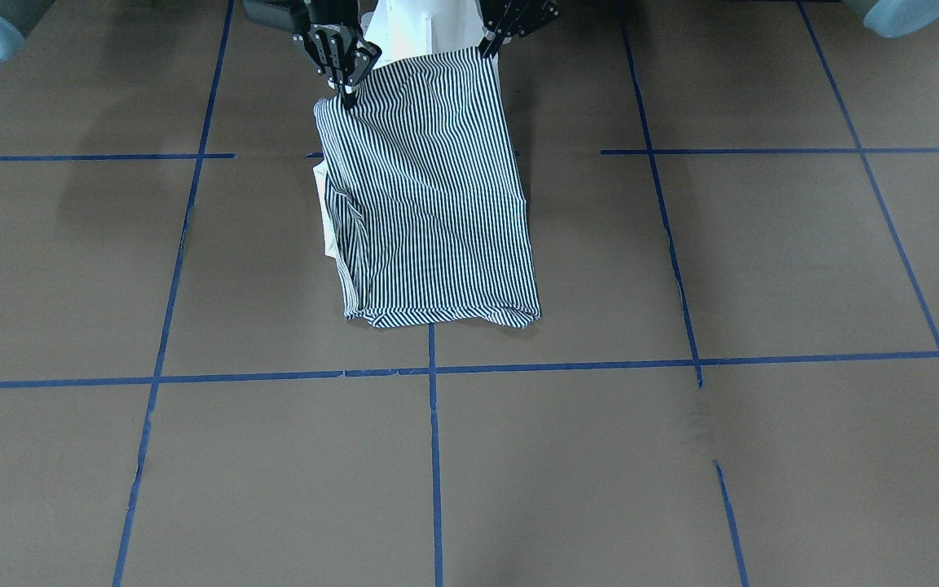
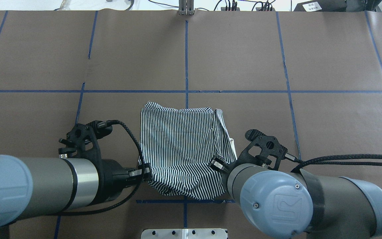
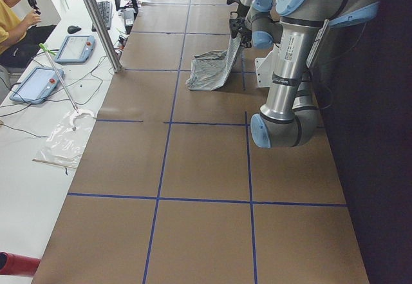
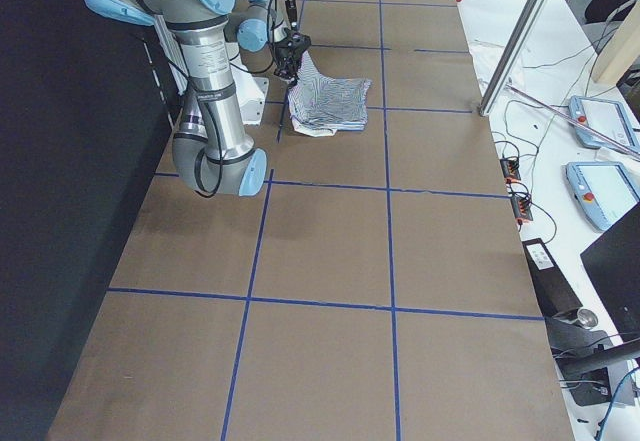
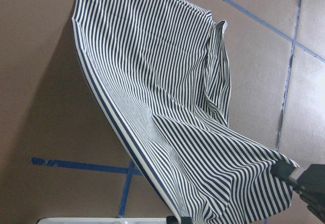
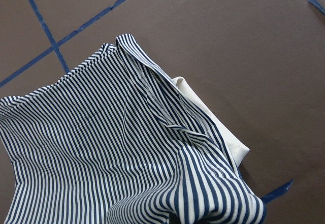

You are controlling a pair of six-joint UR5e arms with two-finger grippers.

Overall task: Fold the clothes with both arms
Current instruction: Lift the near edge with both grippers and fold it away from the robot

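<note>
The left tool point(image 2: 146, 173) and right tool point(image 1: 348, 95) each clamp a raised corner of the polo shirt point(image 1: 437, 204). Overhead, the right arm point(image 2: 274, 199) blocks its grip; the front view shows it.

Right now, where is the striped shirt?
In the overhead view the striped shirt sits mid-table close to the robot, its near edge held up between the left gripper and the right gripper.

Robotics lab, brown-covered table point(image 3: 206, 161) gridded with blue tape point(image 3: 193, 122), two grey robot arms point(image 3: 283, 71), teach pendants point(image 3: 75, 47) on a side table point(image 3: 26, 181), seated person point(image 3: 13, 29)
</note>
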